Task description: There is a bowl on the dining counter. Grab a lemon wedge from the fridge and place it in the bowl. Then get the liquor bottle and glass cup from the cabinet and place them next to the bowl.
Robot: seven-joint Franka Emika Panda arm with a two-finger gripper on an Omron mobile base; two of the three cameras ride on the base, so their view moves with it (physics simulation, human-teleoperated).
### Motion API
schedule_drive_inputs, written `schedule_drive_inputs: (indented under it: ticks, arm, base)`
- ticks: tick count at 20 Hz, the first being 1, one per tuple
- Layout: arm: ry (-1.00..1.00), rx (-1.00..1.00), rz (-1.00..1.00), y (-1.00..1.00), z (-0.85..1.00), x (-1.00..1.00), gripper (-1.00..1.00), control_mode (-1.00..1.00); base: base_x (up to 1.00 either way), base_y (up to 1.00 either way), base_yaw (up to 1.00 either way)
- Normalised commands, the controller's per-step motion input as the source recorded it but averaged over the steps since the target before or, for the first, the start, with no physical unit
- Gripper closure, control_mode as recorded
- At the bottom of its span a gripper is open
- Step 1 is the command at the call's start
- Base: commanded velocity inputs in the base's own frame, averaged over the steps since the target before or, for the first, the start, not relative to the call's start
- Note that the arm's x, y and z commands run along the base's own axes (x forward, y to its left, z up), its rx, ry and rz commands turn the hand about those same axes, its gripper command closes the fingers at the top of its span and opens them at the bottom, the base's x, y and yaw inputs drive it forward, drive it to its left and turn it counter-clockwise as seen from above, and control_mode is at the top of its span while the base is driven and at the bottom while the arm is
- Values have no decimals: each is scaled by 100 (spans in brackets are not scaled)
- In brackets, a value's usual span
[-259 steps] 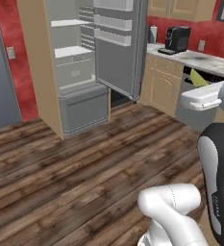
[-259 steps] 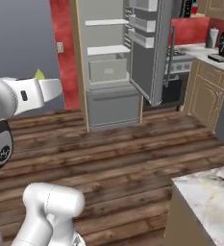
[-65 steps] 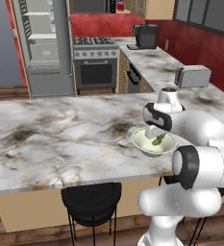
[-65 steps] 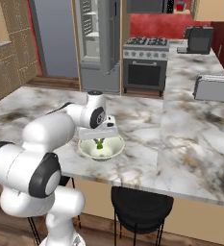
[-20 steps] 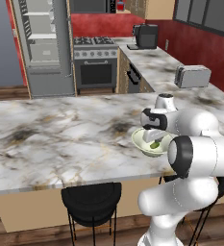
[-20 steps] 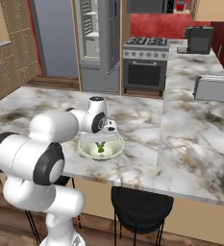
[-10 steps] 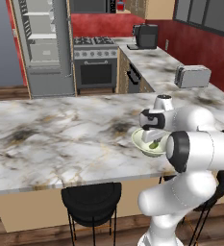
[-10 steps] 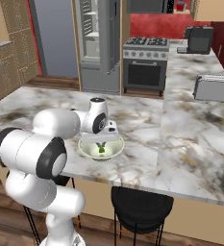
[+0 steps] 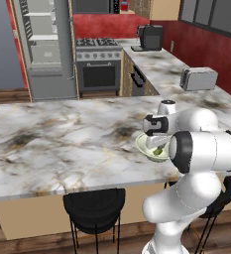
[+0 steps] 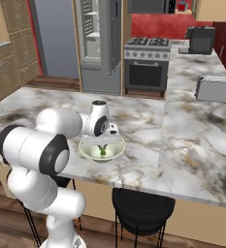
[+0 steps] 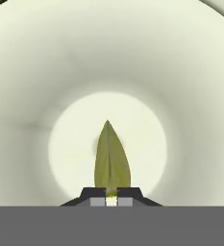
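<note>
The pale bowl (image 9: 143, 143) (image 10: 88, 151) stands near the front edge of the marbled dining counter (image 9: 62, 144) (image 10: 182, 145). My gripper (image 9: 157, 146) (image 10: 103, 145) (image 11: 111, 197) points straight down into the bowl and is shut on the lemon wedge (image 11: 111, 161). The yellow-green lemon wedge (image 10: 102, 150) (image 9: 159, 151) hangs just over the bowl's round bottom; I cannot tell whether it touches. Behind the counter the grey fridge (image 9: 42, 44) (image 10: 97, 38) stands with its door open. The cabinet, liquor bottle and glass cup are out of view.
A toaster (image 9: 199, 78) (image 10: 215, 88) and a black coffee machine (image 9: 150, 37) sit on the side counter to the right. A stove (image 9: 98, 64) stands beside the fridge. Black stools (image 9: 93, 203) (image 10: 142, 206) stand under the counter's front edge.
The base has driven from the fridge to the dining counter. Over the last second the hand stays in the bowl, shut on the wedge, while the arm's elbow shifts slightly.
</note>
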Motion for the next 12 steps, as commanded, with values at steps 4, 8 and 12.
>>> schedule_drive_inputs:
  ticks: [4,8,12]
  arm:
    - [0,0,0,0,-12,6,100,-100]
    - [0,0,0,0,-13,9,100,-100]
    - [0,0,0,0,-10,7,100,-100]
  base:
    - [0,0,0]
    - [0,0,0]
    - [0,0,0]
